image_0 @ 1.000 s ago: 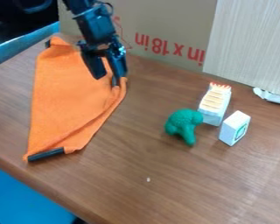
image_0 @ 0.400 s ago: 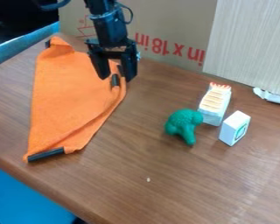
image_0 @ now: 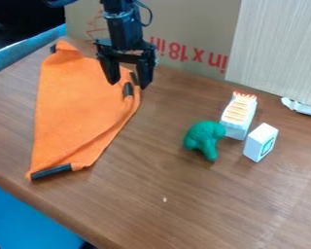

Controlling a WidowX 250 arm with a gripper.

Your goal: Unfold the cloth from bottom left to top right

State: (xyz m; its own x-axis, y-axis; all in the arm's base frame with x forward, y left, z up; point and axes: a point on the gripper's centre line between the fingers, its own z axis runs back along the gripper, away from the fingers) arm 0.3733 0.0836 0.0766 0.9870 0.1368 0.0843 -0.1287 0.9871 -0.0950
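The black gripper [image_0: 128, 85] hangs over the upper right corner of the orange cloth [image_0: 80, 112], its two fingers spread apart and open. Near the right finger a short black clip sits on that corner. Long and tapering, the cloth lies on the left part of the table, with a diagonal fold along its right side. Another black strip is at its bottom left corner and a dark one at its top left. Whether the fingertips touch the cloth, I cannot tell.
A green toy [image_0: 204, 139] stands right of centre, beside a white block with a ridged top [image_0: 238, 115] and a small white box [image_0: 260, 142]. A cardboard panel [image_0: 178, 29] and a pale board [image_0: 278, 48] rise behind the brown table [image_0: 184, 204].
The gripper has moved slightly right and turned, and its fingers now stand wide apart around the cloth's upper right corner. That corner's black clip shows more. The cloth's outline looks otherwise the same.
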